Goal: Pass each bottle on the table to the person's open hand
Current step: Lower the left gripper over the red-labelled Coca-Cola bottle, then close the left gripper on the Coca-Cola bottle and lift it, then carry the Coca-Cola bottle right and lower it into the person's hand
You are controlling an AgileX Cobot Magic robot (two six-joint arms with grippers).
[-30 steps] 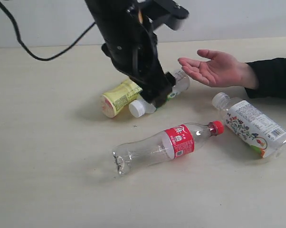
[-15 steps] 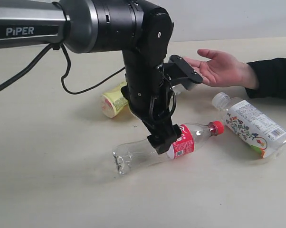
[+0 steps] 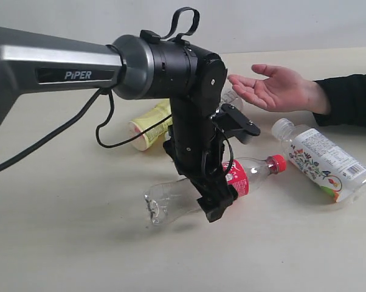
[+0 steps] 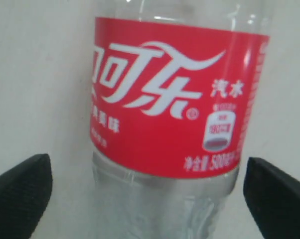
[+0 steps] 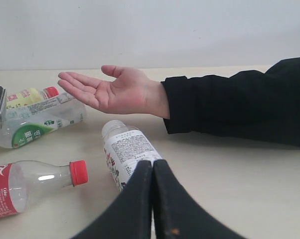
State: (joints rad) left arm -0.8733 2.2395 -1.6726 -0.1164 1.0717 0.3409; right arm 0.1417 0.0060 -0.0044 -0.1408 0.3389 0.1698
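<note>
Left wrist view: left gripper (image 4: 149, 196) spread wide, straddling the red-labelled bottle (image 4: 165, 99) without contact.

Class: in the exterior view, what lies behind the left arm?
The yellow bottle shows on one side of the arm, and the end of a clear bottle on the other. The arm covers the rest of both, caps included.

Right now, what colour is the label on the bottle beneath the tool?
The label is red with white lettering, clearest in left wrist view.
</note>
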